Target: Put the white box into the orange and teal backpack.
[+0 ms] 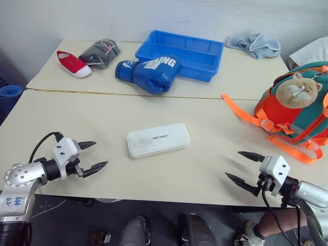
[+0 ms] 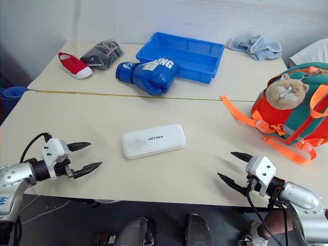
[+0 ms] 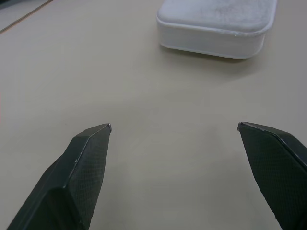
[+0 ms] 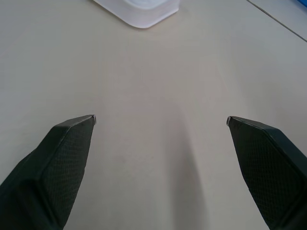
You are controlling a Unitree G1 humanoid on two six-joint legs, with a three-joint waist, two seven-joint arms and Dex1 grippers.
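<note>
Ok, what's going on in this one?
Nothing is being handled yet. The white box lies flat on the near table, untouched, between the robot's arms. The left end effector and right end effector are both open and empty, pointing inward toward it. The orange and teal backpack stands to the robot's right, apart from the box.

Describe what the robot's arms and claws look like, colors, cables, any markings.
Both arms are silver metal tubes ending in black wrist sections with white angular housings. Each claw, the left claw and the right claw, has two black, pointed, finely textured fingers. A black cable loops to each wrist. The left forearm carries blue handwritten marks.
</note>
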